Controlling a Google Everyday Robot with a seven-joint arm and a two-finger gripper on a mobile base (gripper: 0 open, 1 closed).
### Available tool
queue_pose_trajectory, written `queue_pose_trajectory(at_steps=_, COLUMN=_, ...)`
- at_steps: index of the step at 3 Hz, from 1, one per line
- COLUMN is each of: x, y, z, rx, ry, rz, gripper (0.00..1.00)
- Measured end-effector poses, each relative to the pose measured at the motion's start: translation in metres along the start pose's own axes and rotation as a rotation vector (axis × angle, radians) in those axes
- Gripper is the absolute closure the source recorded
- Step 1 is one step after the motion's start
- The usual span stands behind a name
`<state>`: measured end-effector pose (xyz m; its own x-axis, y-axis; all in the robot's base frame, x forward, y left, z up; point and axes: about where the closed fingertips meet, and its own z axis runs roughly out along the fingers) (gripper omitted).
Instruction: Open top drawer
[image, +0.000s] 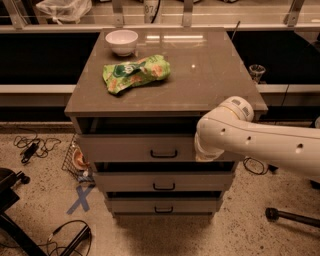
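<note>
Grey-brown cabinet (165, 95) with three drawers, each bearing one black bar handle. The top drawer (125, 148) lies directly behind the gripper (204, 152), which sits at the end of the white arm (260, 142) over the right part of the drawer front. Whether the gripper is open or closed cannot be told. The top drawer's handle (164, 154) is just left of the gripper, apart from it. A dark gap separates the drawer's upper edge from the cabinet top. Above and left of the gripper rest one white bowl (122, 41) and one green snack bag (136, 73), its print unreadable. Open floor lies below, with a blue tape cross (80, 199) to the lower left.
</note>
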<state>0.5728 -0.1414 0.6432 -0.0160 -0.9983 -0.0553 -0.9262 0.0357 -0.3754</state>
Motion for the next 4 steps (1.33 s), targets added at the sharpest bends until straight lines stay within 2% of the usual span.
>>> queue_pose_trajectory(at_steps=1, x=-0.0041, y=0.0014, z=-0.0017, rx=-0.004, ry=-0.008, rz=-0.002, gripper=0.85)
queue_pose_trajectory(at_steps=2, x=-0.0042, y=0.0004, z=-0.0041, rx=-0.004, ry=-0.008, rz=-0.002, gripper=1.0)
queue_pose_trajectory(at_steps=4, x=-0.0043, y=-0.0004, z=-0.0063, rx=-0.004, ry=-0.008, rz=-0.002, gripper=1.0)
